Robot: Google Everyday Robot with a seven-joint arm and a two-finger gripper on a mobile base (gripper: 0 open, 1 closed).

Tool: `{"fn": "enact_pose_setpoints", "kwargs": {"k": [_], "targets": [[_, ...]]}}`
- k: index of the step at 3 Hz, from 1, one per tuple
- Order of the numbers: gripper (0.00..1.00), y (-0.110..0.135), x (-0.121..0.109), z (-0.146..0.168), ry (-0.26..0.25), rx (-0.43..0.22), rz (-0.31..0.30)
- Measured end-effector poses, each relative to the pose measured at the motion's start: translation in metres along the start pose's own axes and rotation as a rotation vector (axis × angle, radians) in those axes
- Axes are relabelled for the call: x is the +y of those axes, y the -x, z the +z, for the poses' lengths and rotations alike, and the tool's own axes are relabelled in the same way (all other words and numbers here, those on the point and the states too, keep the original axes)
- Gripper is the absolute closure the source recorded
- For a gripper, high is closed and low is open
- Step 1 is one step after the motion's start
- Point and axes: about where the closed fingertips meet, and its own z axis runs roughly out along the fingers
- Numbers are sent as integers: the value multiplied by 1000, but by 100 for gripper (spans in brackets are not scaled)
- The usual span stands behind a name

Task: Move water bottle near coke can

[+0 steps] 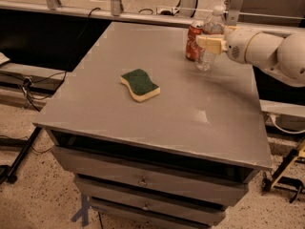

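Observation:
The water bottle (212, 26), clear with a white cap, stands upright at the far right of the grey table (181, 113). It is right beside the red coke can (192, 42), almost touching the can's right side. My gripper (211, 44) reaches in from the right on a white arm (267, 51). Its cream fingers (208, 44) are opening around the bottle's middle. The bottle's base is at the table surface.
A green and yellow sponge (139, 84) lies near the table's middle left. Metal rails and cables run behind the far edge. Drawers sit under the tabletop, and a stand's legs are on the floor at the right.

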Motion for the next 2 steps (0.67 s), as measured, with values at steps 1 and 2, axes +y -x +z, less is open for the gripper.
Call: {"fn": "enact_pose_setpoints", "kwargs": {"k": [1,2], "targets": [[0,-4,0,6,15,14,-4],[0,-7,2,10,27,24,-4]]}}
